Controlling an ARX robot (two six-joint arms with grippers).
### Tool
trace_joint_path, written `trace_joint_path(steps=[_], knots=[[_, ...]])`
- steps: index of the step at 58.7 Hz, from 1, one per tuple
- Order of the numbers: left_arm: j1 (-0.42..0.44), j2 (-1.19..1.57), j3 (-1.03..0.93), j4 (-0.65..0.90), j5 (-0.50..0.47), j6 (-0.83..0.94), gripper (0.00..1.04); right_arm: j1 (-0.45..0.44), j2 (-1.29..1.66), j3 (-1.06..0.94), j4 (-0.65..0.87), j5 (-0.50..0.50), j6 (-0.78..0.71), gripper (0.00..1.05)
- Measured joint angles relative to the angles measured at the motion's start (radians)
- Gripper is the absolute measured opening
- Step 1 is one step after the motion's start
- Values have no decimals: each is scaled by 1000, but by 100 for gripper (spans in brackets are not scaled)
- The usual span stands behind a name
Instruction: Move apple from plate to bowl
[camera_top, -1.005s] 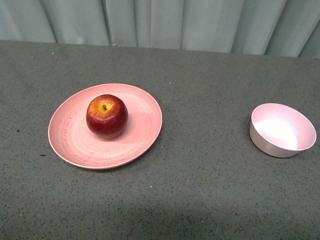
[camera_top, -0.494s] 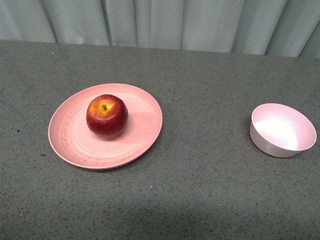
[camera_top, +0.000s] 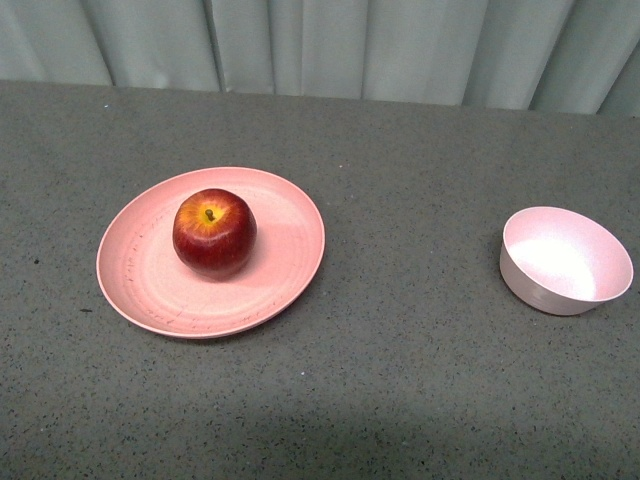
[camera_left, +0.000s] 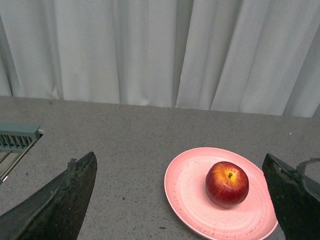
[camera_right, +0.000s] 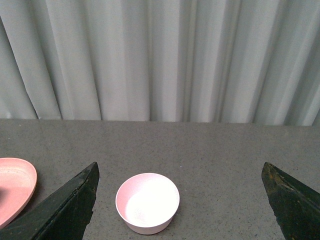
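Observation:
A glossy dark-red apple (camera_top: 213, 232) with a yellow patch at its stem sits upright on the wide salmon-pink plate (camera_top: 285, 270), left of the table's middle. The small pale pink bowl (camera_top: 563, 260) stands empty at the right. Neither arm shows in the front view. In the left wrist view my left gripper (camera_left: 182, 200) is open and held back from the plate (camera_left: 187, 195) and apple (camera_left: 227, 184), which lie between its fingers' lines of sight. My right gripper (camera_right: 180, 200) is open too, with the bowl (camera_right: 147, 202) ahead of it and the plate's rim (camera_right: 20, 182) at the side.
The grey speckled tabletop (camera_top: 410, 340) runs back to a pale pleated curtain (camera_top: 320, 45). A grey ribbed fixture (camera_left: 17, 137) sits at the table's edge in the left wrist view. Open tabletop separates plate and bowl.

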Motion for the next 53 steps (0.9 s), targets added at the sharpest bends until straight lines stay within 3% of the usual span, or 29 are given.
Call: trace_joint_path(steps=[53], knots=[[0, 0, 0, 0, 0, 0, 98, 0, 0, 0, 0, 0, 0, 95]])
